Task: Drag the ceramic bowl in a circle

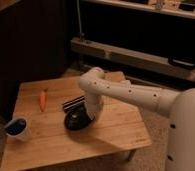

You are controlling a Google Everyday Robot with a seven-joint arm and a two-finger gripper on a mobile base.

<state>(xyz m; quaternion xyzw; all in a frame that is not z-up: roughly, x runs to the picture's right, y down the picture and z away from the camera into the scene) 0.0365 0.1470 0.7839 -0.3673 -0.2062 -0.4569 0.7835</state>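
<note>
The ceramic bowl (77, 120) is wide, round, glossy and black. It sits near the middle of the wooden table (116, 132), tipped up a little on its right side. My white arm reaches in from the right and bends down onto the bowl. The gripper (89, 116) is at the bowl's right rim, mostly hidden behind the wrist.
An orange carrot (42, 99) lies at the table's left back. A short black bar-shaped object (72, 103) lies just behind the bowl. A small white cup with blue inside (17, 128) stands at the left front edge. Dark shelving stands behind the table.
</note>
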